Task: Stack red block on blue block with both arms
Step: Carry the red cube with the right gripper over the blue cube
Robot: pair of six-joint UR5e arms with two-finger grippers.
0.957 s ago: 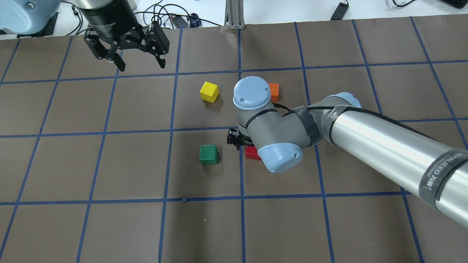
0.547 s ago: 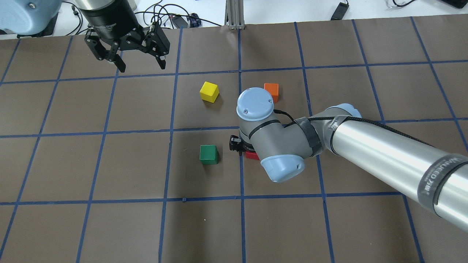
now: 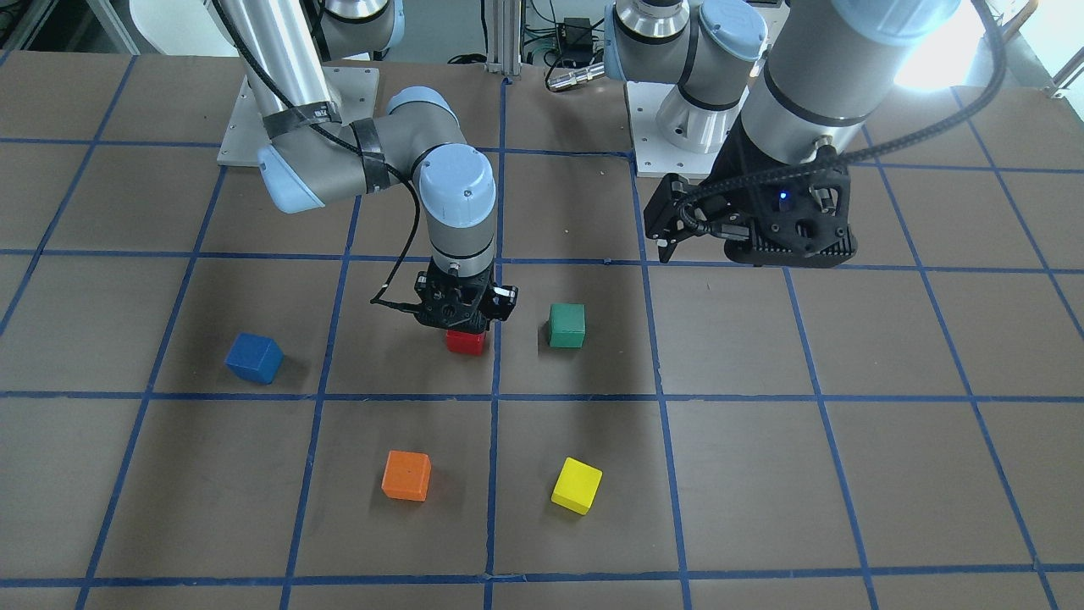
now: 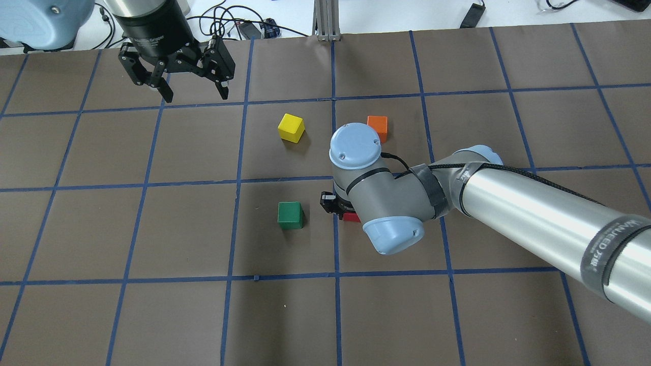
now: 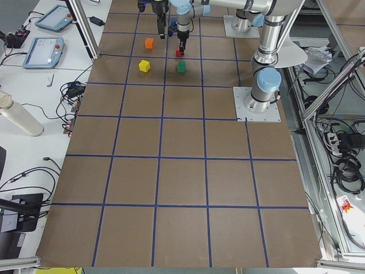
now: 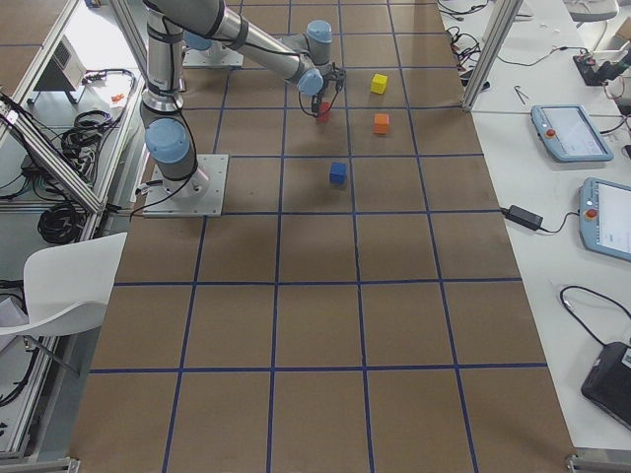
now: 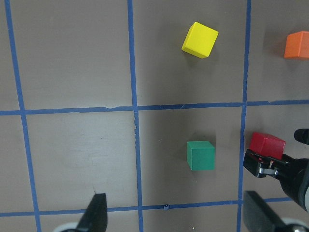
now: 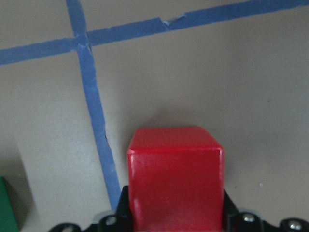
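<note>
The red block [image 3: 466, 341] sits on the brown mat near a blue tape line. My right gripper [image 3: 465, 337] stands straight down over it, its jaws close against two of the block's sides. In the right wrist view the red block [image 8: 175, 179] fills the space between the black fingers. In the overhead view the red block [image 4: 350, 217] shows only as a sliver under the right wrist. The blue block [image 3: 253, 357] lies alone about one grid square away; the right arm hides it in the overhead view. My left gripper [image 4: 193, 94] hangs open and empty above the far left of the mat.
A green cube [image 3: 566, 325] lies close beside the red block. A yellow cube [image 3: 577, 485] and an orange cube [image 3: 406, 475] lie one row further from the robot. The mat [image 3: 847, 474] carries a grid of blue tape lines.
My right wrist has come down over the red block, and less of the block shows overhead than before. The left gripper has sunk very slightly, still open.
</note>
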